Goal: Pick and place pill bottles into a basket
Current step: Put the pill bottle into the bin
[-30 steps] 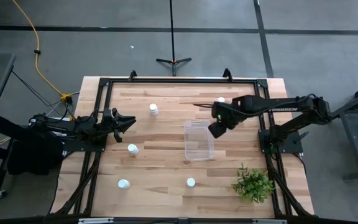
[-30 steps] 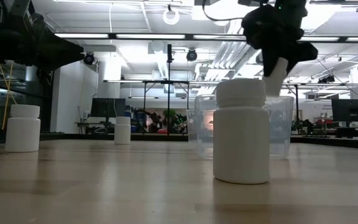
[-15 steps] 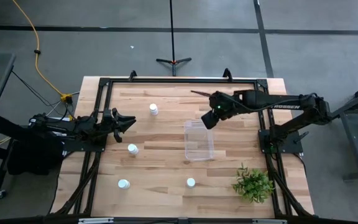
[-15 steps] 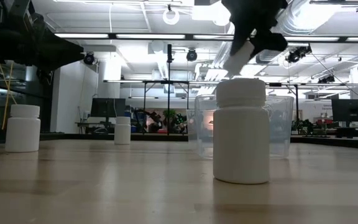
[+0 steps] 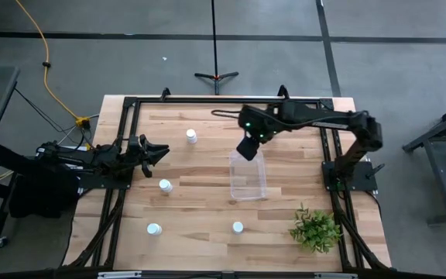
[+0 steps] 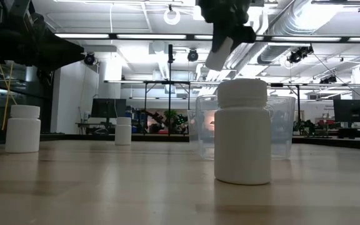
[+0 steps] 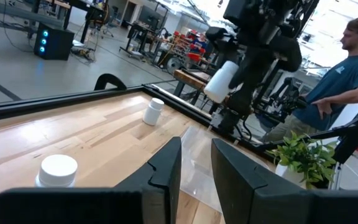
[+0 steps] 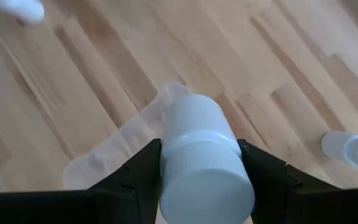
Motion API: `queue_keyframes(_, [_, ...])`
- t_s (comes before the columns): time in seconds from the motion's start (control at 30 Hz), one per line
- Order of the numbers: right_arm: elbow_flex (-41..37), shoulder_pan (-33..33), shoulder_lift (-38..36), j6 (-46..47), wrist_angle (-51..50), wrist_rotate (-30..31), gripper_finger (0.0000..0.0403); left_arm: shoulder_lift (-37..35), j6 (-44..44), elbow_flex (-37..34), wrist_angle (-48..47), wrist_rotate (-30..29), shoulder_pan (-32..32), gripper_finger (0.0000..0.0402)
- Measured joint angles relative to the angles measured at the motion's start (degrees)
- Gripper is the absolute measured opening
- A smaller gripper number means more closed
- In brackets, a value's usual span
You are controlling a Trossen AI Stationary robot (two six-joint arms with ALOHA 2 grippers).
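— Wooden table point(image 5: 207, 194), centre of the high view: where is the right claw point(image 5: 249, 147)?
— Gripping 1 bottle point(image 8: 205, 155), cap toward its camera, over the bin's point(image 5: 248, 180) upper edge; the bin lies just below it

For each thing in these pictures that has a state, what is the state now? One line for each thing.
Right gripper: shut on a pill bottle, above the bin's far end.
Held pill bottle: lifted, tilted, cap on.
Left gripper: open, idle at the table's left.
Clear bin: upright, empty.
Four other pill bottles, e.g.: standing on the table, capped.
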Motion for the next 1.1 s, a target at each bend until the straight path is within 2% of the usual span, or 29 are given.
queue_keyframes(0.27, [0.23, 0.74, 2.42, -1.05, -4.37, 0.04, 0.017, -0.01, 0.0, 0.0, -0.01, 0.0, 0.01, 0.0124])
queue_keyframes(1.1, [-16.59, 3.56, 2.58, 0.21, 9.63, -1.94, 0.017, -0.01, 0.01, 0.0, 0.0, -0.82, -0.01, 0.0124])
